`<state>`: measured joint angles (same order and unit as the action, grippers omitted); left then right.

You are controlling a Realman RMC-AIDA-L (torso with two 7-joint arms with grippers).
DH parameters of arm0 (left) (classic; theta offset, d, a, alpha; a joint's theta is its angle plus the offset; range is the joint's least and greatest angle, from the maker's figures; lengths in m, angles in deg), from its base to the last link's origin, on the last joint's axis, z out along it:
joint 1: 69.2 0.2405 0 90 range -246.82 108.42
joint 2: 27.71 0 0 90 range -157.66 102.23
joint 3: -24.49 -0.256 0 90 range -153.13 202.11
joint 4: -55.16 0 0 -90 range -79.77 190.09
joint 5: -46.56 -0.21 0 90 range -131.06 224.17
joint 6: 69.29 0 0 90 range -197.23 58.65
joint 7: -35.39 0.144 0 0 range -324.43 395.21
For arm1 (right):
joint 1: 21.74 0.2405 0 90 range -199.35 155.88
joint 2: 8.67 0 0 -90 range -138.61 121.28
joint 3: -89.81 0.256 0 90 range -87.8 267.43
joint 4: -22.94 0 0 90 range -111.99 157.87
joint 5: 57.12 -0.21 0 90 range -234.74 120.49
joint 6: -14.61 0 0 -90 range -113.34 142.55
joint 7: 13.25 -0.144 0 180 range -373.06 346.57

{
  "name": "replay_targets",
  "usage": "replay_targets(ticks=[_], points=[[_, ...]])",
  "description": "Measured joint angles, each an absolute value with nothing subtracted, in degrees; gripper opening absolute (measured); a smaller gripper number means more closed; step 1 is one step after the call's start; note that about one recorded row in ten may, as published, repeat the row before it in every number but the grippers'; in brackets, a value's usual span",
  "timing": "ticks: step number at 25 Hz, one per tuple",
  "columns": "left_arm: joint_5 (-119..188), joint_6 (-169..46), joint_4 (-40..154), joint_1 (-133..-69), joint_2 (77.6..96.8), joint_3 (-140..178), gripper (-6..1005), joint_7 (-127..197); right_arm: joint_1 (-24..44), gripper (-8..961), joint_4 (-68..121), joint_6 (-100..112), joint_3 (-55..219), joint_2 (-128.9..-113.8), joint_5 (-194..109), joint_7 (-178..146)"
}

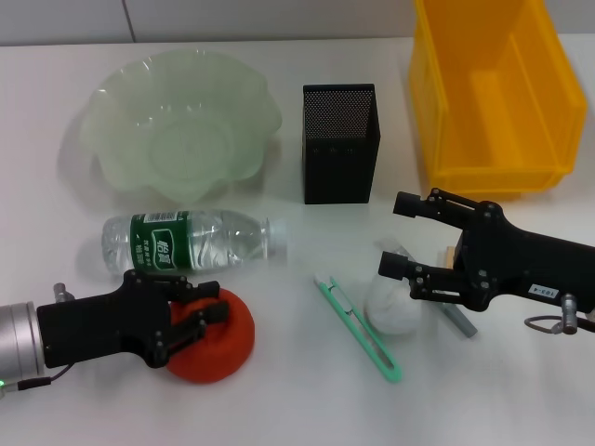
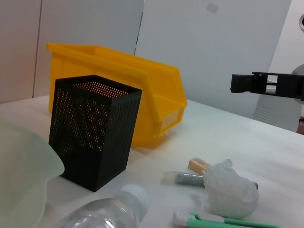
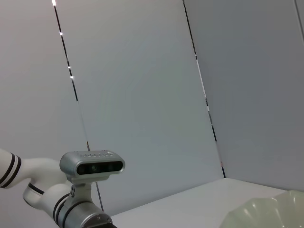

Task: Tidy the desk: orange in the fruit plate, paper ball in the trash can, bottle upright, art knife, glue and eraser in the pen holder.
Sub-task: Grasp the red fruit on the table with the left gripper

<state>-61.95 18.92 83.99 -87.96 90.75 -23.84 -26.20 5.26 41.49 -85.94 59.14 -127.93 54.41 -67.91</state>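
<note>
The orange [image 1: 218,346] lies at the front left of the desk [image 1: 297,400]. My left gripper [image 1: 219,303] hangs over its back-left part, fingers slightly apart and empty. The bottle [image 1: 191,240] lies on its side just behind, below the fruit plate [image 1: 177,121]. My right gripper [image 1: 398,234] stands open above the paper ball [image 1: 392,308]. The eraser [image 2: 199,165] and glue [image 1: 457,321] lie beside the ball, partly under that gripper. The art knife [image 1: 358,325] lies left of the ball. The pen holder [image 1: 339,144] stands mid-back, with the trash can [image 1: 493,93] to its right.
The bottle's cap [image 2: 134,194] points toward the pen holder [image 2: 95,130]. The yellow bin [image 2: 142,95] sits to the right of the holder. A bare strip of table runs between the bottle and the art knife. The wall rises behind the desk.
</note>
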Motion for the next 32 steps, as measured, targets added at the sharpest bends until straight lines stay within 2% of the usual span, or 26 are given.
replay_targets(ticks=[5, 17, 26, 32], points=[[-62.13, 19.16, 84.06, -88.54, 90.59, -24.22, 231, -29.31, 5.24, 820, 41.49, -85.94, 59.23, -127.93, 54.41, -67.91], [-61.73, 20.79, 84.69, -88.30, 90.75, -22.18, 132, -30.64, 5.14, 822, 41.40, -85.93, 59.23, -127.93, 54.42, -67.91], [-61.62, 28.27, 85.43, -88.27, 90.68, -17.63, 9, -30.03, 4.98, 822, 41.39, -85.94, 59.23, -127.93, 54.42, -67.91], [-61.50, 28.55, 85.49, -88.17, 90.69, -17.34, 10, -29.18, 5.19, 823, 41.46, -85.48, 59.23, -127.93, 54.41, -67.91]])
